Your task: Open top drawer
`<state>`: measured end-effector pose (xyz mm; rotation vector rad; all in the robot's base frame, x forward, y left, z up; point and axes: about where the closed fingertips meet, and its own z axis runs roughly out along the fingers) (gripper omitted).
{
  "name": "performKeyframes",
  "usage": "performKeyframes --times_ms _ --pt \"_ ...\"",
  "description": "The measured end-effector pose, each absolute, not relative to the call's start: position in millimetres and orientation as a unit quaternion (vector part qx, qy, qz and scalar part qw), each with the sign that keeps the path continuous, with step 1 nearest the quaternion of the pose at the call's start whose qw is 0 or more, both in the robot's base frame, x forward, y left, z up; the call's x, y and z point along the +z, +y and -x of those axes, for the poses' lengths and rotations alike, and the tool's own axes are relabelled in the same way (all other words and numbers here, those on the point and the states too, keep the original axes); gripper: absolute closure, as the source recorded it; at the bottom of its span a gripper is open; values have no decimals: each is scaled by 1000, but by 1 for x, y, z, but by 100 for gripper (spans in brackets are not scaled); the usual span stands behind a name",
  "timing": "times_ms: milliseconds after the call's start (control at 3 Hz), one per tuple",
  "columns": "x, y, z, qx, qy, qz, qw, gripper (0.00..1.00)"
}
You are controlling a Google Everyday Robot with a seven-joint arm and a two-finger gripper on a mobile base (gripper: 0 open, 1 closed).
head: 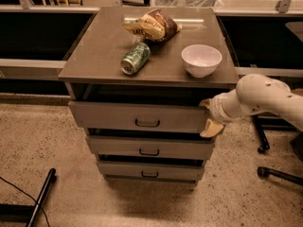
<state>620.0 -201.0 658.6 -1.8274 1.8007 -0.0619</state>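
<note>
top drawer slightly out, front facing 6 o'clock, long axis 9-to-3; open floor ahead; gripper at its 3 o'clock edge, fingers spread apart

White rounded arm; tan-tipped gripper at top drawer right end.

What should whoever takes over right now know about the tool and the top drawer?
Tool: at the right end of the top drawer's front, well right of its handle. Grip is opening.
Top drawer: front stands out from the cabinet, with a dark gap showing above it.
Done: drawer partly open.
Left: probably finish letting go, then back away.
</note>
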Motion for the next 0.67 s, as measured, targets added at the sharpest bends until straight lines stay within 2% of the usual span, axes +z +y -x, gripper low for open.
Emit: performKeyframes --times_ms 333,667 --pt "659 -201 -620 -23 673 683 284 1" --pt "659 -201 -620 -23 673 683 283 0"
